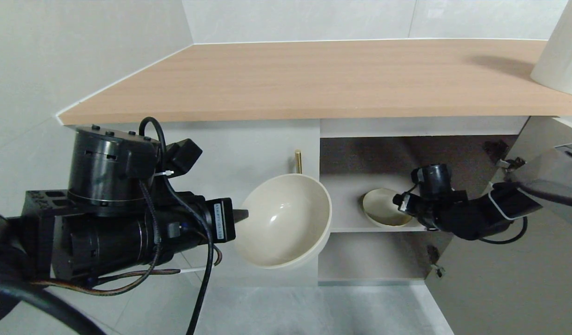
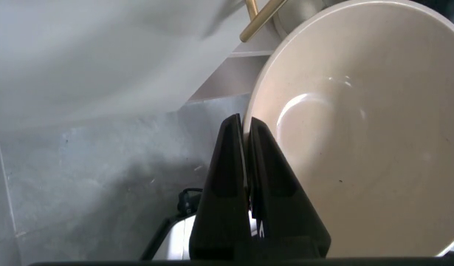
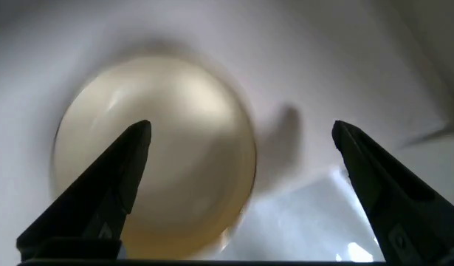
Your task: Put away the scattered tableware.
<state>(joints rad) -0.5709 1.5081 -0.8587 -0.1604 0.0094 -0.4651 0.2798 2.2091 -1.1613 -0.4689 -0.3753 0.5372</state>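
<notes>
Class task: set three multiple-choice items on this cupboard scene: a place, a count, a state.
1. Where is the small cream round bowl?
A. on the wooden countertop
B. on the white shelf in the open cupboard
C. on the floor
2. How many cream bowls are there?
A. one
B. two
C. four
3. How is the right hand?
A. open
B. shut on a spoon
C. shut on the small bowl
Key: 1 B, it sits on that shelf. 2 B, the small one plus the large cream bowl the left hand grips by its rim. 3 A, its fingers stand apart.
</notes>
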